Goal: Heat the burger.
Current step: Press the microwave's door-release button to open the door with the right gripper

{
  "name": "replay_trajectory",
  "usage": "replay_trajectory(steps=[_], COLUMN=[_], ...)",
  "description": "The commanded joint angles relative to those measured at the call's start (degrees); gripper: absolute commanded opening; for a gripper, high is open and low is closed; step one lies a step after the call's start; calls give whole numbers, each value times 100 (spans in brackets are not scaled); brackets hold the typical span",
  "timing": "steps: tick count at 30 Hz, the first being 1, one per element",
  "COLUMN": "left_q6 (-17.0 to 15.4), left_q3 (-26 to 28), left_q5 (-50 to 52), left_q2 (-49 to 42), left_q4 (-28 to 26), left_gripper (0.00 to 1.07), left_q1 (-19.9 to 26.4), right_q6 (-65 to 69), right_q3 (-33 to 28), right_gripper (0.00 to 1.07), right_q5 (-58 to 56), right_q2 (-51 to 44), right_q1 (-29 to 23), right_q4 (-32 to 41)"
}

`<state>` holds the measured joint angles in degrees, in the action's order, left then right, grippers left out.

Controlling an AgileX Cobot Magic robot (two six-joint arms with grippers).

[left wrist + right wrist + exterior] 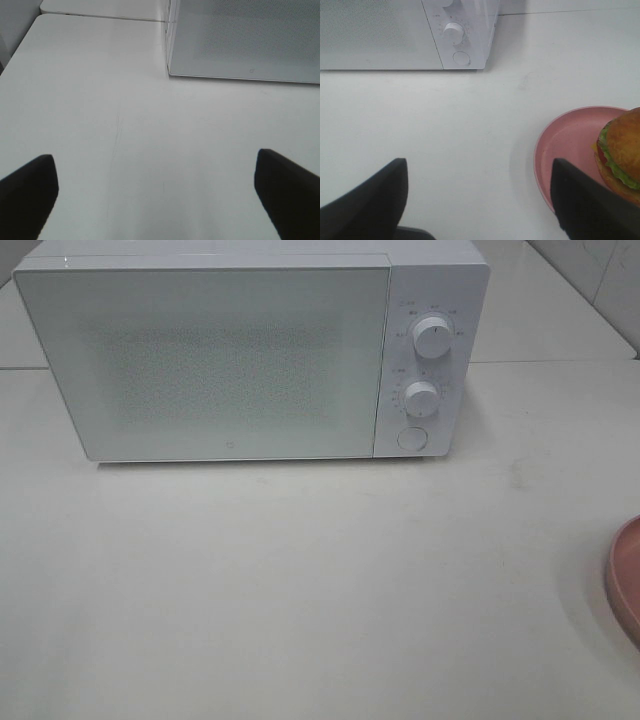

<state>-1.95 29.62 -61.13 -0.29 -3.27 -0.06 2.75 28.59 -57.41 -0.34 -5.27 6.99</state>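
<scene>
White counter (300, 590) carries a shut microwave (200, 350) at the far side; the burger (622, 152) sits on a pink plate (565, 145) at the near right (handy for that arm). Left fingers (30, 192) and right fingers (375, 195) gape wide, empty.

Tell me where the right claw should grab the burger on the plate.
Probably from above, open right claw straddling the burger across its sides at mid-height: the plate rim blocks a low sideways approach, and the domed bun offers no top hold.
</scene>
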Motion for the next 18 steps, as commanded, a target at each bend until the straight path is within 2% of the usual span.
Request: replay_trajectory(steps=[1, 18], left_q6=[-17, -17], left_q3=[-6, -6], left_q5=[-6, -6], left_q2=[-92, -92], left_q4=[-40, -40], left_gripper=[100, 100], left_q1=[23, 23], right_q6=[-57, -52], right_q3=[-17, -17], right_gripper=[75, 75], right_q5=[46, 46], right_q2=[-92, -92], right_q1=[29, 29], right_q4=[-29, -29])
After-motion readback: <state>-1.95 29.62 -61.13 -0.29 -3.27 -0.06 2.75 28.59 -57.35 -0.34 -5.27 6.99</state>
